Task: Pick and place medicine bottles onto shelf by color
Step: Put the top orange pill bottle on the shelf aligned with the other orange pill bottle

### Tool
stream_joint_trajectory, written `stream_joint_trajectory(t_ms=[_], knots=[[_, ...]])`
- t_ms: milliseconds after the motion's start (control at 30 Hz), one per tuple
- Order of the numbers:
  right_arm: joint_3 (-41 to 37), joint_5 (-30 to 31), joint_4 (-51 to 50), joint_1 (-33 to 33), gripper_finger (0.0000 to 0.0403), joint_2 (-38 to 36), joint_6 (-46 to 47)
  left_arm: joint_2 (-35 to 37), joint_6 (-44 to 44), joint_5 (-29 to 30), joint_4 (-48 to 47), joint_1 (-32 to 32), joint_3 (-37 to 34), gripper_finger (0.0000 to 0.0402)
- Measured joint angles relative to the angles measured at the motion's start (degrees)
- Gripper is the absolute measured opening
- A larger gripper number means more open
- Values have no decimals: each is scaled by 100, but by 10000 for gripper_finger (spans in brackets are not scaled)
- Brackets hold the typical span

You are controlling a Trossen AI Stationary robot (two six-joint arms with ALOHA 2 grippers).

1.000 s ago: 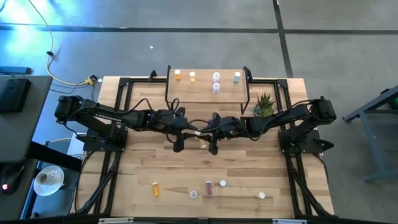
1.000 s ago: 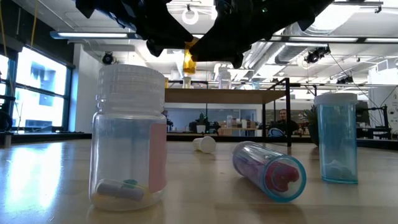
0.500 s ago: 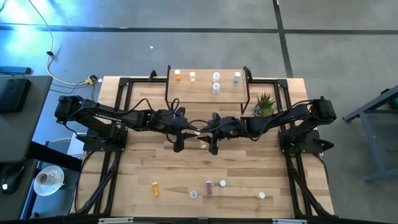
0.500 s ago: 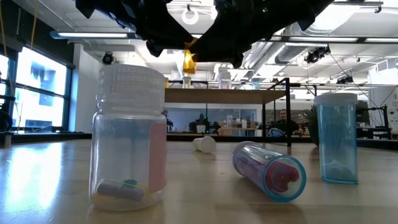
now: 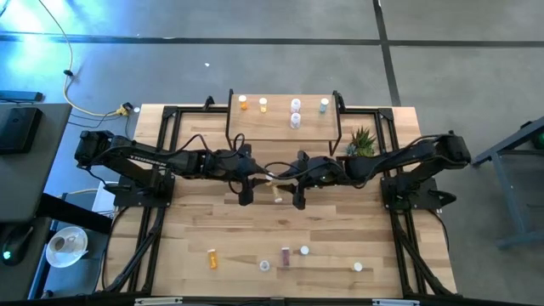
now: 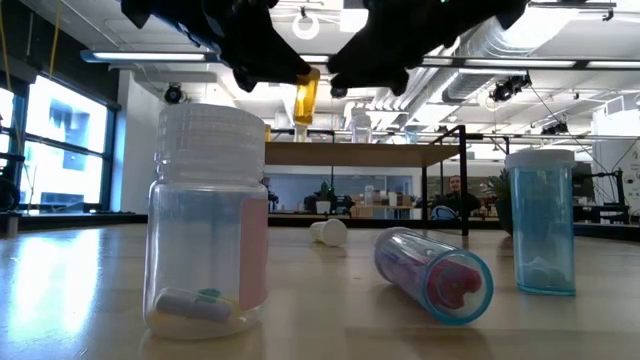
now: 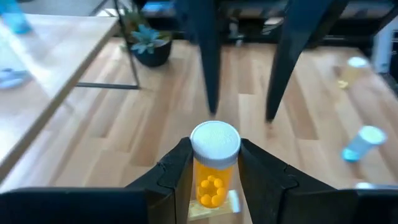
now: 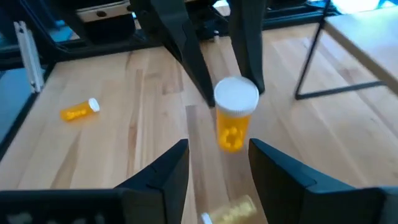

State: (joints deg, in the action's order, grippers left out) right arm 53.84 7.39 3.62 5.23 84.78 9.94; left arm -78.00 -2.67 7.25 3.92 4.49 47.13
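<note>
Five medicine bottles (image 5: 294, 111) on one shelf (image 5: 283, 127): two orange, two pale, one blue. One orange bottle (image 7: 213, 165) held aloft. Six more (image 5: 285, 257) on table (image 5: 197, 225). Two arms. One plant (image 5: 362, 143).

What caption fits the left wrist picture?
Left gripper holds an orange pill bottle above the wooden table.

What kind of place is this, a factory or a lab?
Probably a robotics lab or workshop: two arms are bolted to a wooden table on bare concrete floor, with exposed ceiling ducts and a person seated behind.
</note>
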Motion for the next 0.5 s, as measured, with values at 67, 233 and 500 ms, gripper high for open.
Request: stream_joint_trajectory(t_ms=[67, 233, 500], knots=[[0, 145, -268, 0, 158, -192, -94, 8, 181, 168, -34, 0, 0, 106], [0, 324, -774, -1, 158, -665, -357, 289, 351, 702, -204, 42, 0, 106], [0, 414, -910, 0, 158, -1479, -653, 905, 397, 1097, -410, 519, -3, 106]])
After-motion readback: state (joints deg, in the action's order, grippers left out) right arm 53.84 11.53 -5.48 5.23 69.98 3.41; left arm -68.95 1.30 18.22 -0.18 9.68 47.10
